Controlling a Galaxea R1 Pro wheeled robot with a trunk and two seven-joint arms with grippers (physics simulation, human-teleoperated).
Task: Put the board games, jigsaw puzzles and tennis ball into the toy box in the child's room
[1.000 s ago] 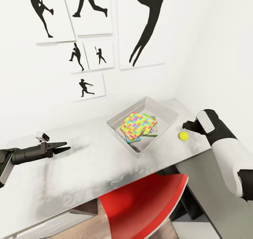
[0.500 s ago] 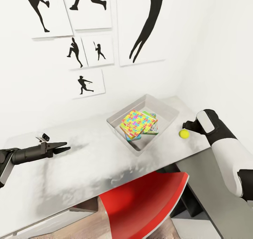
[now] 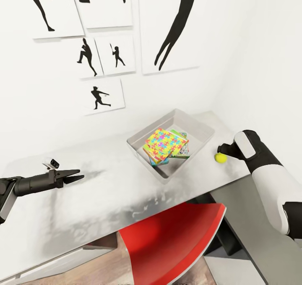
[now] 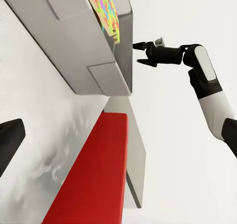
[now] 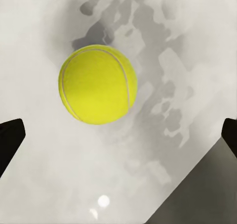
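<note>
- Reading for print turns up nothing legible: the boxes in the bin (image 3: pixel 200 130) are too small and mostly covered, and the wall pictures (image 3: pixel 108 94) carry only black silhouettes of athletes.
- Right gripper (image 3: pixel 222 149) hangs just above the ball (image 3: pixel 220 158); in the right wrist view the ball (image 5: pixel 98 84) lies on the table between two dark fingertips (image 5: pixel 10 137) set far apart at the frame's edges, so the jaws stand wide and touch nothing.
- In the left wrist view the same gripper (image 4: pixel 140 53) shows spread fingers beyond the bin's (image 4: pixel 79 41) corner.
- Left gripper (image 3: pixel 79 174) hovers over the bare left part of the table (image 3: pixel 105 192), well apart from the bin; its fingers are spread wide and hold nothing.
- Ball sits on the table just right of the bin, near the right-hand end, not inside.
- Bin rests near the table's far right, close to the wall; a jigsaw (image 3: pixel 165 142) of yellow, green, red and blue pieces lies tilted on top of the stacked boxes (image 3: pixel 183 150) within.
- A red chair (image 3: pixel 172 239) is tucked under the table's front edge.
- A lower grey section (image 3: pixel 247 218) joins the table at the right.
</note>
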